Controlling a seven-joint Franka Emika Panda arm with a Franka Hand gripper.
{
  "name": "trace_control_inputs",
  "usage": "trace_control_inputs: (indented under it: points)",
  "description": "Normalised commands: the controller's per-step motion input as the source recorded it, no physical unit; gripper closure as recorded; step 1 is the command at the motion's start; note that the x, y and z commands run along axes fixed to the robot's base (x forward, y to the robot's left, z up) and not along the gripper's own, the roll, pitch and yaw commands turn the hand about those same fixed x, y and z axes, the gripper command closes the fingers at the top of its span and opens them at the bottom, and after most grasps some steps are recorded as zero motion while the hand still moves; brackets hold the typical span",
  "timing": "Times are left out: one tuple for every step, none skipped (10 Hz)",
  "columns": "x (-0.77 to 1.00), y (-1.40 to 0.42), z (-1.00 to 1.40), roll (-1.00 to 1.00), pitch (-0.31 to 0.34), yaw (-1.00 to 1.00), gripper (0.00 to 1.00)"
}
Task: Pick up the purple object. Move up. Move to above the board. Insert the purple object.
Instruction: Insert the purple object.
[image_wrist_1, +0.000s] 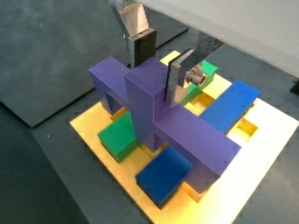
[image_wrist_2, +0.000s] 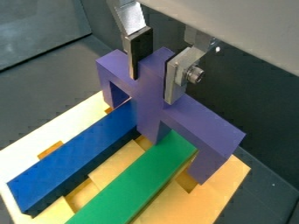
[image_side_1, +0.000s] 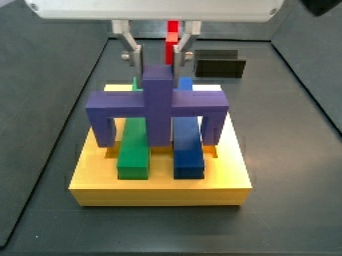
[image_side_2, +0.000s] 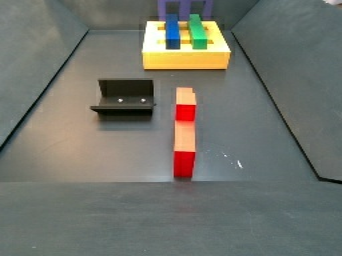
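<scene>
The gripper (image_wrist_2: 156, 61) is positioned above the board (image_side_1: 160, 181). Its two flat silver fingers are closed against the raised central ridge of the purple object (image_side_1: 158, 106), one on each side; the grip is narrow, no wider than the ridge.

The purple object is a matte bridge-shaped block. In both wrist views its crossbar spans the two bars on the board, and its three legs point down toward the yellow surface. A side view shows the outer legs (image_side_1: 102, 128) reaching down at the outer sides of the bars. Whether they are fully seated in the slots cannot be determined.

View differences:
- The wrist views show the finger contact on the ridge (image_wrist_1: 146, 83) and the cut-out slots (image_wrist_1: 247, 129) in the board.
- One side view (image_side_2: 186, 45) shows the whole floor: the board at the far end, the fixture (image_side_2: 130, 97) and the red block (image_side_2: 185, 130) well apart from it. The gripper is outside this view.

Materials and shapes: the board is a flat yellow square slab; the bars are long, smooth rectangular pieces.

Count: one purple object, one green bar (image_side_1: 132, 151), one blue bar (image_side_1: 187, 152), one red block, one fixture.
</scene>
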Motion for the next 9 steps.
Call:
trace_control_inputs:
  points:
    - [0.03, 0.0, -0.21, -0.04, -0.009, 0.04, 1.0]
    - [0.02, 0.0, -0.1, -0.05, -0.006, 0.01, 1.0]
    - [-0.06, 0.0, 0.0, -0.05, 0.0, 0.0, 1.0]
    - [0.0, -0.03, 0.31, -0.02, 0.0, 0.08, 1.0]
    - [0.11, -0.07, 0.27, -0.01, 0.014, 0.07, 1.0]
    - [0.04, -0.05, 0.21, -0.02, 0.0, 0.06, 1.0]
    - [0.0, -0.06, 0.0, 0.0, 0.0, 0.02, 1.0]
    - [0.05, -0.03, -0.07, 0.05, 0.0, 0.01, 1.0]
    - [0.13, 0.0, -0.12, 0.05, 0.0, 0.02, 1.0]
